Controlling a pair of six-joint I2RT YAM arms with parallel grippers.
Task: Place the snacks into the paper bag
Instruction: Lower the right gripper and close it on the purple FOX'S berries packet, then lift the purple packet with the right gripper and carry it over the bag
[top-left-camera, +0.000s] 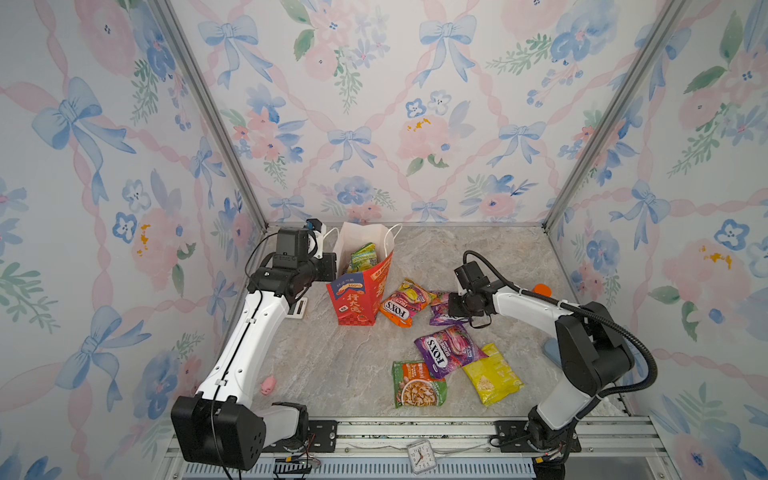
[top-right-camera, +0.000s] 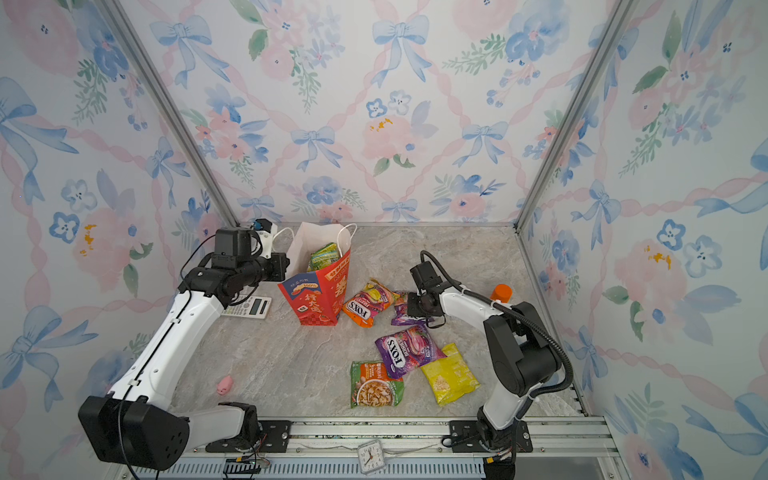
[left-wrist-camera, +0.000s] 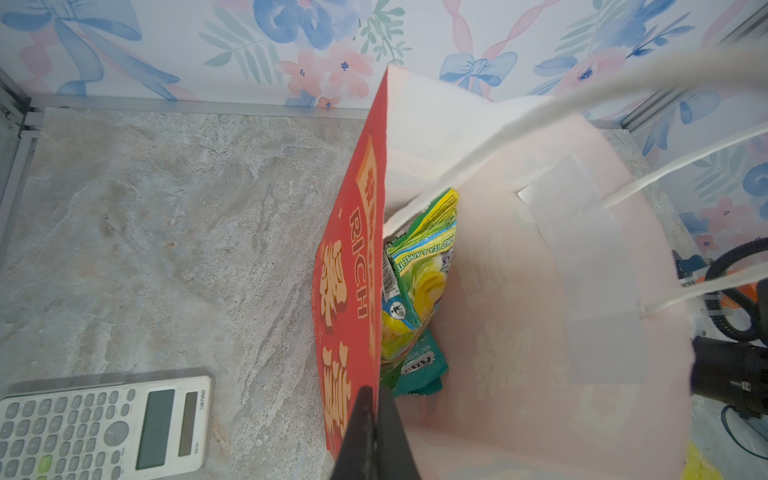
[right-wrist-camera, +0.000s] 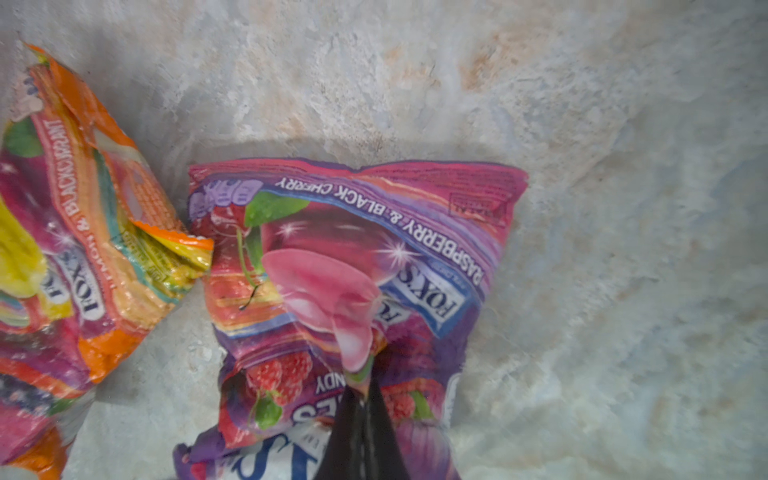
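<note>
Floral wallpaper (top-left-camera: 374, 104) walls in the marbled tabletop (top-left-camera: 324, 365), where we see the paper bag (top-left-camera: 357, 303) standing open near the back, green and teal snacks (left-wrist-camera: 419, 266) inside. Our left pincer (left-wrist-camera: 371, 432) is clamped on its rim. Our right pincer (right-wrist-camera: 363, 432) pinches a purple raspberry packet (right-wrist-camera: 374, 232) beside an orange packet (right-wrist-camera: 95, 257); a second purple packet (top-left-camera: 446, 351), a green packet (top-left-camera: 417, 384) and a yellow packet (top-left-camera: 492, 374) lie nearer the front.

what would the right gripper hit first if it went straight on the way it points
Probably the table: the right gripper is shut on the purple packet, and the orange packet lies off to one side.
</note>
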